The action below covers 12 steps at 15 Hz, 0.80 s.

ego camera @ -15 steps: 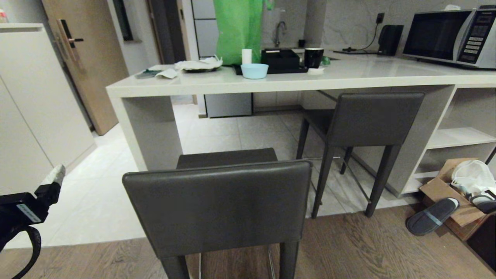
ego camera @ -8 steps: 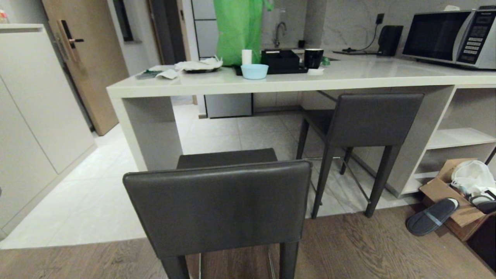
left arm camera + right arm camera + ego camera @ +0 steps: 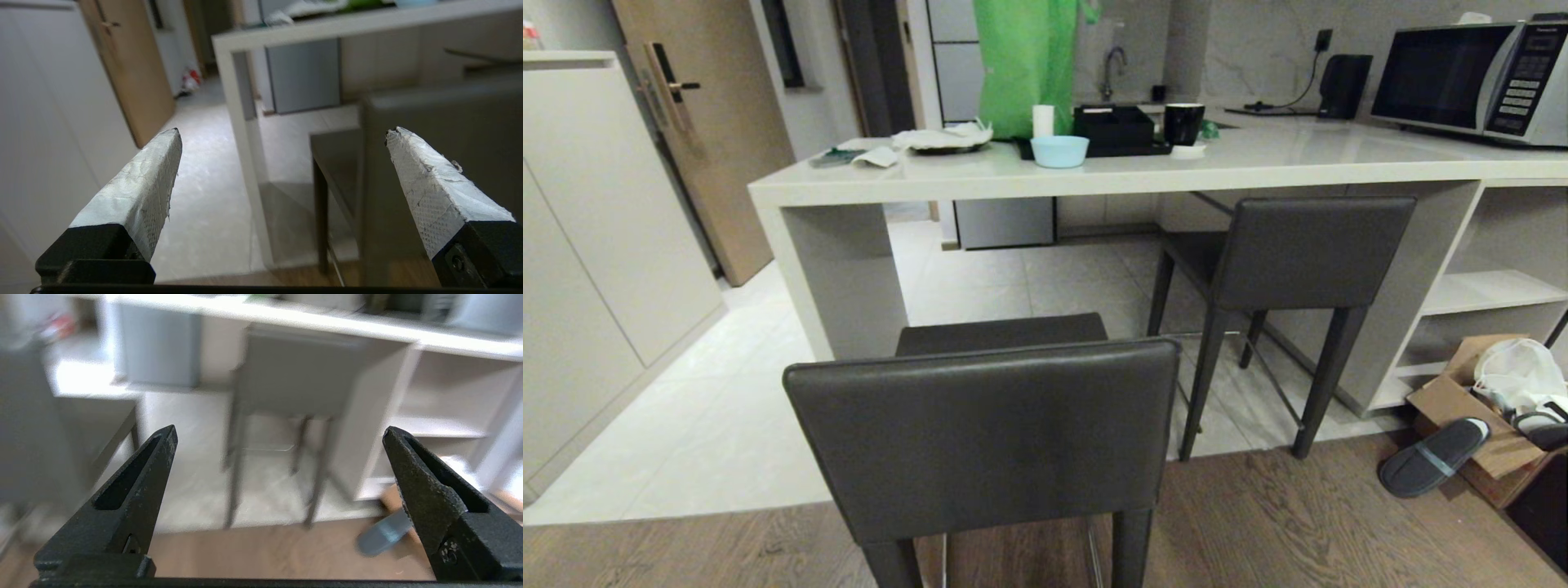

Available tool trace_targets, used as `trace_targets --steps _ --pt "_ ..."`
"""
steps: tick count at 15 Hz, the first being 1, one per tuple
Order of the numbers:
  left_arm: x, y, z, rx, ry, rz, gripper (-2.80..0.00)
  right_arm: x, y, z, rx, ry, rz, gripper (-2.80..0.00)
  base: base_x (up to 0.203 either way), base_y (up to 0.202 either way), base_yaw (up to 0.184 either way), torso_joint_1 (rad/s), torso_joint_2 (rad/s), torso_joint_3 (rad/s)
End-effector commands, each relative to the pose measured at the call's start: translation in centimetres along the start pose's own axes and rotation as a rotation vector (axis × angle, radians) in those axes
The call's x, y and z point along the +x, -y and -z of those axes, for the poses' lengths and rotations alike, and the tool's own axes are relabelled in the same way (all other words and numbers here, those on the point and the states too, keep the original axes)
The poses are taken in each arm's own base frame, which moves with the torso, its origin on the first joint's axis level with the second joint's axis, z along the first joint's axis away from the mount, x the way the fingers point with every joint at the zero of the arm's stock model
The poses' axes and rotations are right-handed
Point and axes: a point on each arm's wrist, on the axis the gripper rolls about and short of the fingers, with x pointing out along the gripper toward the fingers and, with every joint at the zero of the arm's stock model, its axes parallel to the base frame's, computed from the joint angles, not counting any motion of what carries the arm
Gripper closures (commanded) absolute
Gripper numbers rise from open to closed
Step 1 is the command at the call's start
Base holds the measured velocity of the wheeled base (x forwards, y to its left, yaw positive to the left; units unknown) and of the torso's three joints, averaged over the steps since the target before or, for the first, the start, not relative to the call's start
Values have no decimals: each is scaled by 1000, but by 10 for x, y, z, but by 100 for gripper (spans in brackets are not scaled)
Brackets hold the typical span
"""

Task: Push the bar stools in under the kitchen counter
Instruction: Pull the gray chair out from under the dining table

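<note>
Two dark grey bar stools stand before the kitchen counter [image 3: 1298,159]. The near stool [image 3: 984,437] stands out from the counter, its legs at the seam of wood and tile floor. The far stool [image 3: 1311,249] sits at the right with its seat under the slab. Neither arm shows in the head view. My left gripper [image 3: 284,130] is open and empty, looking past the near stool's backrest [image 3: 449,122] at the counter's end panel [image 3: 241,102]. My right gripper [image 3: 280,429] is open and empty, facing the far stool [image 3: 294,379].
A tall cream cabinet [image 3: 596,212] and a wooden door [image 3: 711,131] stand left. A cardboard box [image 3: 1462,400] and a slipper [image 3: 1433,457] lie on the floor at the right, below the open shelves [image 3: 1490,287]. A microwave [image 3: 1470,77], blue bowl [image 3: 1059,149] and green bag [image 3: 1025,61] are on the counter.
My left gripper, seen at the lower left edge of the head view a second ago, has dropped out of that view. Both stools stand where they were.
</note>
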Motion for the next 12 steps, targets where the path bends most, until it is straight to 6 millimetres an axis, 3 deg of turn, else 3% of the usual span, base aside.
trace_targets --steps 1,5,8,12 --pt "-18 5 24 -5 -34 56 -280 -7 -3 15 9 -9 -53 -280 0 0 0 0 0 0" --pt "-12 11 55 -11 -125 94 -280 -2 -10 51 -23 -127 -118 -280 0 0 0 0 0 0" --pt "-12 13 68 -43 -174 99 -280 -4 -12 60 38 -220 -131 -280 0 0 0 0 0 0" --pt "-12 13 69 -108 -188 79 -280 -4 -11 59 67 -221 -111 -280 0 0 0 0 0 0"
